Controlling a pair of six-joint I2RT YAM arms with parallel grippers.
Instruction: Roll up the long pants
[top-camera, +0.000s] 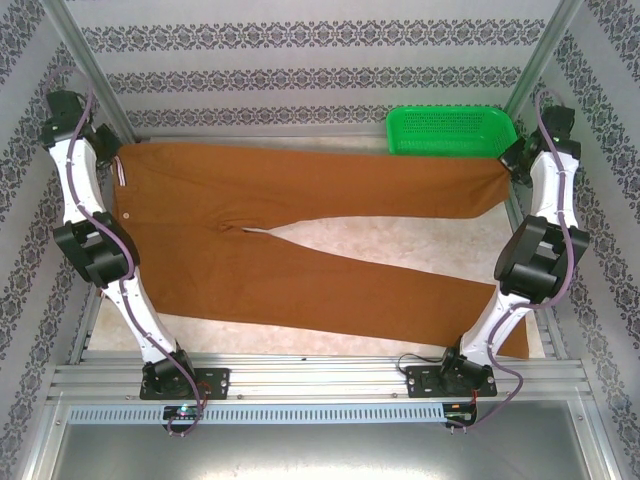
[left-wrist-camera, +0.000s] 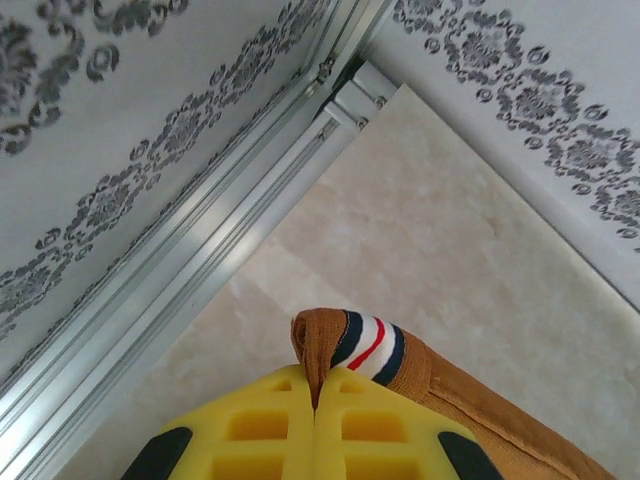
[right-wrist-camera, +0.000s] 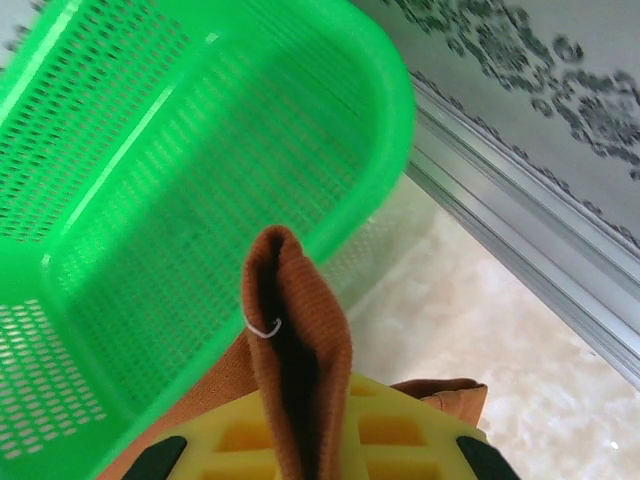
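The tabletop (top-camera: 400, 235) carried the long pants (top-camera: 300, 200) spread out full length and stretched between the two hands. The waistband was at the left hand (left-wrist-camera: 315, 405) and one leg's cuff at the right hand (right-wrist-camera: 300, 440), while the other leg angled away toward the near edge, below the right hand. No roll had been started, so by my reading the task was at its beginning, with all the rolling left to do.

The green basket (right-wrist-camera: 150, 200) sat just beyond the right hand, near the cuff, and seemed the one thing likely to crowd a move there. Frame rails (left-wrist-camera: 200, 250) ran close beyond both hands. Open tabletop lay between the two legs.

The left hand was clamped on the waistband corner beside a striped tab (left-wrist-camera: 365, 345). The right hand was clamped on a fold of the cuff.
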